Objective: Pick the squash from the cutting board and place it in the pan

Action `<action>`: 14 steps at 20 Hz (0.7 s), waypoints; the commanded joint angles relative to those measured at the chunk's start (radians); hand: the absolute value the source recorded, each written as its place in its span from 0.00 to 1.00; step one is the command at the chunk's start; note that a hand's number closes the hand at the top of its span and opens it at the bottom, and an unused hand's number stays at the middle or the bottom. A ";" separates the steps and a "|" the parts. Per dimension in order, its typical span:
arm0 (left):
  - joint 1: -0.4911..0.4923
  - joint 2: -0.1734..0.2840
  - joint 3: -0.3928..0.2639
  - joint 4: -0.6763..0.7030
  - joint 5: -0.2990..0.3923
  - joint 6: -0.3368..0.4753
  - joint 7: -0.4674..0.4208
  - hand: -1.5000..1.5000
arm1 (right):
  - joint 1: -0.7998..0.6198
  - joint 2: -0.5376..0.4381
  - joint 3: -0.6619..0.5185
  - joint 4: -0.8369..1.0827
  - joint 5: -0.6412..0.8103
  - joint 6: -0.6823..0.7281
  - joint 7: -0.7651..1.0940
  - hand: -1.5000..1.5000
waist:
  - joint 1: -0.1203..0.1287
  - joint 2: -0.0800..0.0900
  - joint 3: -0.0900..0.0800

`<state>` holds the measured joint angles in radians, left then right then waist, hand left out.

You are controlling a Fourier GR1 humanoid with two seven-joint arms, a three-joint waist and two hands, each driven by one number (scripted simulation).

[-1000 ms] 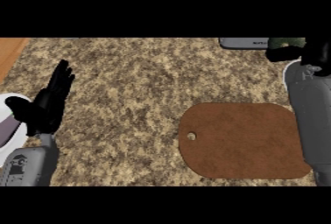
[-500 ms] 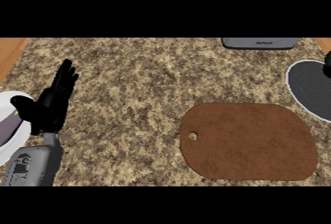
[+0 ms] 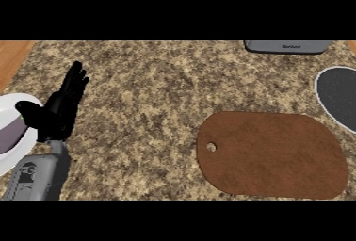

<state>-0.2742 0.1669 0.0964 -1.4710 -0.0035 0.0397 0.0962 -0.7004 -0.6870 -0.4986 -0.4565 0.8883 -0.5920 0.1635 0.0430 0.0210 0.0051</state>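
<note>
In the head view we look steeply down on the speckled brown granite worktop (image 3: 160,89). We take the flat brown rounded cutting board (image 3: 274,155), with its small hanging hole at the near-left edge, as our landmark. Its whole top shows bare: we can see no squash on it, nor anywhere else on the worktop. Up and to the right of the board, partly cut off by the view's right edge, lies the dark round pan with a pale rim (image 3: 339,96); the part of its floor that shows holds nothing, but the rest is out of view, so we cannot tell whether the squash is there.

Well to the left of the board, our left hand (image 3: 57,113) rests with its black fingers straight and pointing up, thumb out to the side, holding nothing. Just beyond it, at the view's left edge, sits a white round plate (image 3: 17,141). Far above the board, at the view's top edge, is a grey flat object (image 3: 287,46) that we cannot identify. Our right hand shows nowhere.

We judge that the pick is probably done, since the board is bare. Whether the squash has reached the pan, we cannot tell.
</note>
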 commanded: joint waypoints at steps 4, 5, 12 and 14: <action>-0.060 0.011 0.007 0.016 -0.005 0.006 0.023 0.50 | -0.023 -0.024 -0.110 0.168 -0.122 0.057 -0.138 0.00 | 0.011 0.009 0.004; 0.007 -0.008 -0.006 0.013 -0.008 0.003 -0.014 0.50 | -0.034 -0.004 -0.140 0.180 -0.172 0.150 -0.132 0.00 | 0.010 0.003 0.003; 0.012 0.002 -0.004 -0.016 0.002 -0.013 -0.016 0.50 | 0.002 -0.035 -0.221 0.246 -0.264 0.277 -0.289 0.00 | 0.022 0.007 0.004; 0.026 -0.006 -0.013 0.014 -0.013 -0.012 -0.052 0.50 | -0.011 -0.037 -0.234 0.224 -0.276 0.224 -0.334 0.00 | 0.016 0.007 0.003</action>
<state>-0.2694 0.1601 0.0879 -1.4686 -0.0070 0.0337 0.0799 -0.7084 -0.7053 -0.7021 -0.2414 0.6435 -0.3690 -0.1055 0.0576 0.0280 0.0093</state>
